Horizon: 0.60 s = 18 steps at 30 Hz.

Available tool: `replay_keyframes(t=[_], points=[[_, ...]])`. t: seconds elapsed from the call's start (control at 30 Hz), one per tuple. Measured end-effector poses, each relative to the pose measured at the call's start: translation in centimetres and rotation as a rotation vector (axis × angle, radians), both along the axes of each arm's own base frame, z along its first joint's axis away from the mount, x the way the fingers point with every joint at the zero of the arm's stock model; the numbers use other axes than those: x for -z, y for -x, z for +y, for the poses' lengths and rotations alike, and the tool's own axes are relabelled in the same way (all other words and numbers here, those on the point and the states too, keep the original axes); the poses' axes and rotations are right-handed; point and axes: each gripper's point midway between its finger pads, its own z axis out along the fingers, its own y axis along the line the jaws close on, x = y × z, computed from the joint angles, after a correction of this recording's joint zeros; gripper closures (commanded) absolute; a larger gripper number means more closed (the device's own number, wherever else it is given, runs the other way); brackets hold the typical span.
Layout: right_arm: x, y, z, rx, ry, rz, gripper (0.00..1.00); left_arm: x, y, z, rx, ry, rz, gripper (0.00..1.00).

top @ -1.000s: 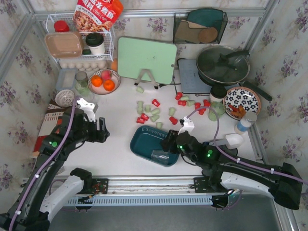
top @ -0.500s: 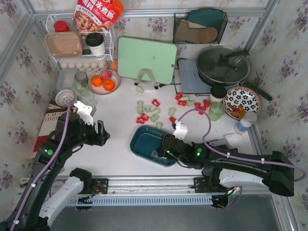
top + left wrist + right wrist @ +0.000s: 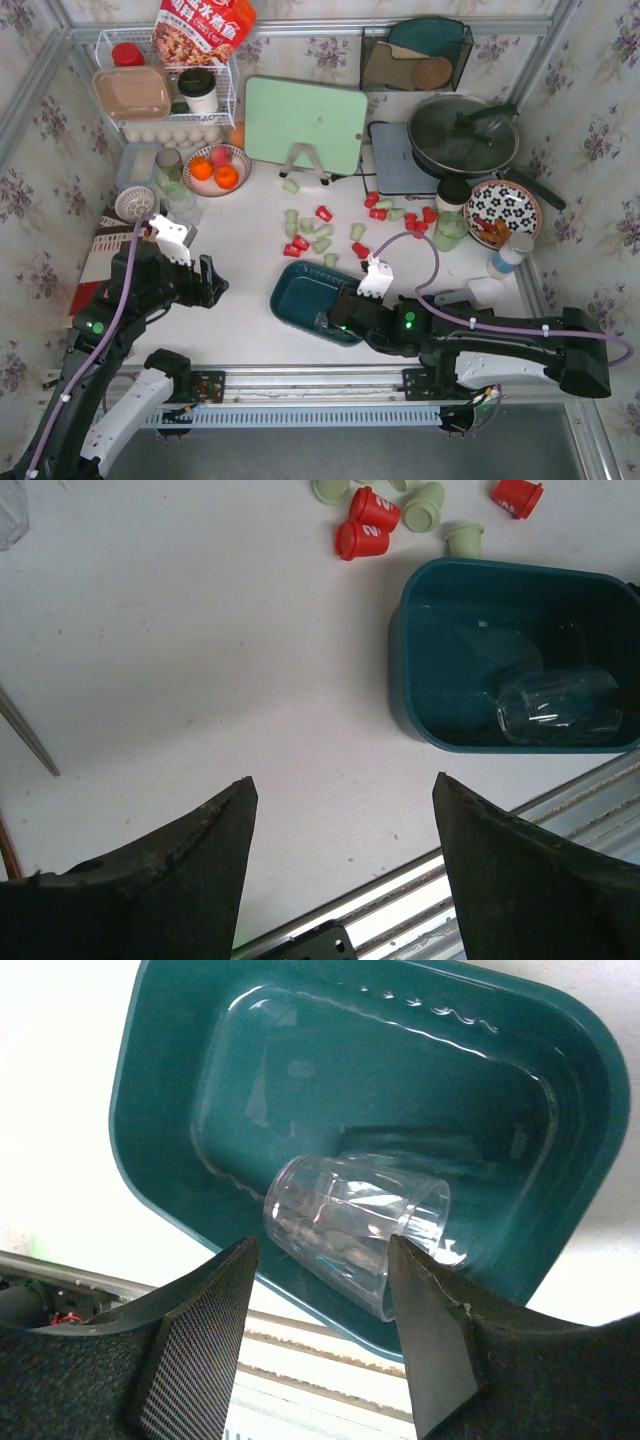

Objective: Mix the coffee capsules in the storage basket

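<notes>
My left gripper [image 3: 210, 280] hangs over bare white tabletop toward the near-left corner, its jaws spread wide and holding nothing. My right gripper [image 3: 322, 1243] reaches over the near rim of the storage basket [image 3: 296, 290], which sits by the near edge of the table about midway along it. Its fingers [image 3: 200, 1340] stand apart on either side of a clear glass [image 3: 350, 1225] lying on its side inside the basket; I cannot tell whether they touch it. The coffee capsules [image 3: 310, 235], red and pale green, lie loose on the table beyond the basket's far side: one cluster near the middle, another toward the right edge.
</notes>
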Motion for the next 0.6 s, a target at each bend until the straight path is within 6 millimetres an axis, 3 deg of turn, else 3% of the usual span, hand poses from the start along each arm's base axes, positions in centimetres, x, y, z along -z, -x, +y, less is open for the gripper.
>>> replay_keyframes(t=[0.37, 0.6], points=[[1.5, 1.0, -1.2, 0.056, 0.016, 0.035, 0.37, -0.1, 0.3, -0.2, 0.015, 0.012, -0.003, 0.26], [2.5, 1.6, -0.2, 0.041, 0.005, 0.058, 0.37, -0.1, 0.3, -0.3, 0.016, 0.013, -0.004, 0.26]])
